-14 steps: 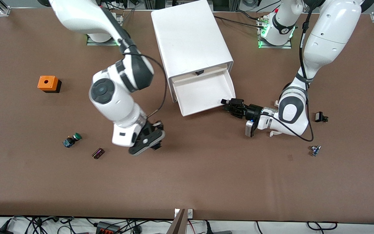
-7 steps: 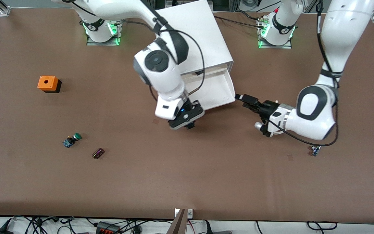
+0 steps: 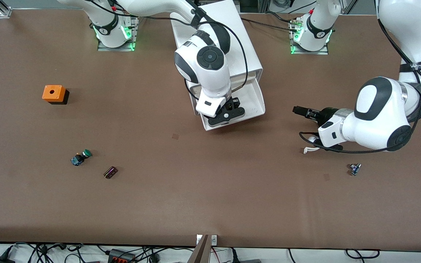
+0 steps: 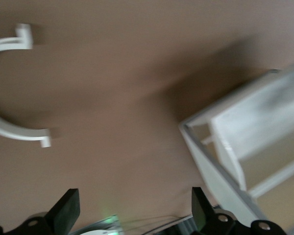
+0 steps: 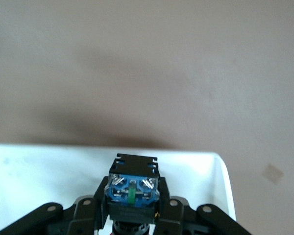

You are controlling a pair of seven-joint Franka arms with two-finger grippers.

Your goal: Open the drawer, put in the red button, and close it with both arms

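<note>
Swinging in from lower left, my right gripper (image 3: 228, 116), probably pinching the red button (image 5: 132, 190), now hangs over the drawer (image 3: 256, 100) at frame centre; my left gripper (image 3: 300, 110), spread, has backed off.

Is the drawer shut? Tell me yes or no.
No. The drawer stands pulled out of the white cabinet, and the right gripper holds the button over its open tray.

The front camera is looking down over the table; both wrist cameras are sharing the drawer (image 3: 232, 106) closely.
</note>
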